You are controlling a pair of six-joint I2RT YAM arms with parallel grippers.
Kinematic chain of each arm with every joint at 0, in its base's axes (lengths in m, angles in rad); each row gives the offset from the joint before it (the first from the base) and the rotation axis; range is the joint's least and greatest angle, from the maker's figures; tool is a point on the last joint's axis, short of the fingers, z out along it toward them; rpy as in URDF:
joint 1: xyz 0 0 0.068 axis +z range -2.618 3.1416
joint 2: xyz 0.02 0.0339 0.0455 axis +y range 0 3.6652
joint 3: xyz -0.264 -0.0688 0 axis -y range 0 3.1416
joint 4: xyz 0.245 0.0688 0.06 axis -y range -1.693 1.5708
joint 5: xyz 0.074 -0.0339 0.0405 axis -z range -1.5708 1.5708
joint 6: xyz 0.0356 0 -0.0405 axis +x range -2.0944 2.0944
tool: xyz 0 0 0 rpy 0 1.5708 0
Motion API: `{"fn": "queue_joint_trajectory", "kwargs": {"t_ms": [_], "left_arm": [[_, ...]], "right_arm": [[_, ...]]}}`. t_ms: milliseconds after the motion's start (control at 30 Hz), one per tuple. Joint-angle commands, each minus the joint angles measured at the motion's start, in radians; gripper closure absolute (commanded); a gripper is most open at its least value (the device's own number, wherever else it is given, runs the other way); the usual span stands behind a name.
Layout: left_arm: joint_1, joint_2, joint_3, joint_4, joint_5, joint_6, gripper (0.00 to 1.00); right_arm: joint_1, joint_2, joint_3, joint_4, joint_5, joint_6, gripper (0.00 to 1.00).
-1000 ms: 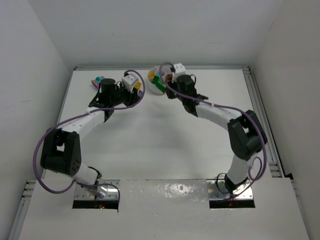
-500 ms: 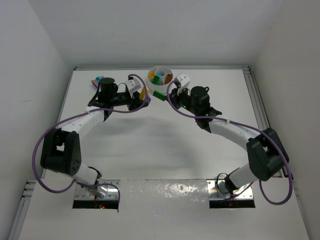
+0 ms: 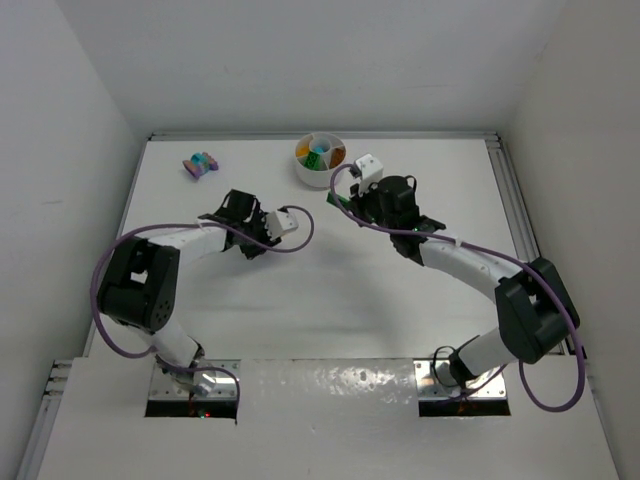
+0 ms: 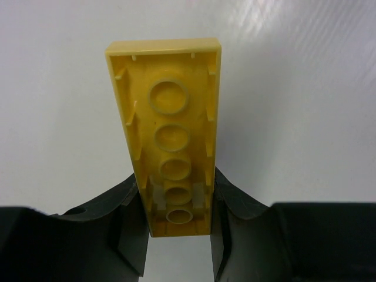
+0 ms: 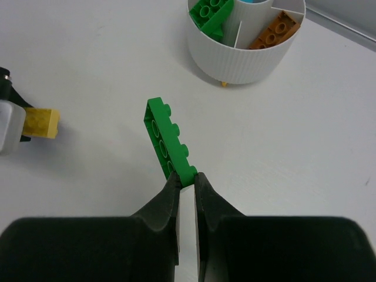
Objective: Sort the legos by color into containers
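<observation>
Left wrist: left gripper (image 4: 178, 194) clamps yellow brick (image 4: 170, 106); right wrist: right gripper (image 5: 186, 179) pinches green brick (image 5: 164, 135) end.

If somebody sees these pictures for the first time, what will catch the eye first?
Each arm holds one brick: the left gripper is clamped on a long yellow brick, seen from its hollow underside, and the right gripper pinches the end of a green brick. Beyond them, at the far side, stands the round white dish, with green pieces and orange pieces in its sections.
</observation>
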Motion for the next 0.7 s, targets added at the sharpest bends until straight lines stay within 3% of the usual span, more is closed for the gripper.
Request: {"fn": "queue_joint_trajectory", "kwargs": {"t_ms": [0,167,267,300,333,533,667], "left_arm": [[-0.002,0.017,-0.009,-0.019,-0.005,0.058,0.82],[0.0,0.03,-0.003,-0.046,0.116,0.018,0.66],[0.0,0.03,0.002,-0.059,0.148,0.015,0.38],[0.0,0.029,0.008,-0.062,0.148,0.011,0.13],[0.0,0.028,0.013,-0.066,0.148,0.012,0.01],[0.024,-0.015,0.123,-0.125,0.219,0.009,0.0],[0.049,-0.117,0.201,-0.128,0.453,0.03,0.0]], "right_arm": [[0.0,-0.038,0.028,0.008,-0.015,-0.014,1.0],[0.0,-0.057,0.019,0.001,-0.04,-0.021,1.0],[0.002,-0.066,0.017,-0.007,-0.04,-0.034,1.0],[0.0,-0.069,0.016,-0.008,-0.04,-0.04,1.0],[0.0,-0.071,0.014,-0.008,-0.043,-0.041,1.0],[0.0,-0.086,0.005,-0.01,-0.099,-0.069,1.0],[0.0,-0.101,0.003,-0.018,-0.245,-0.138,1.0]]}}
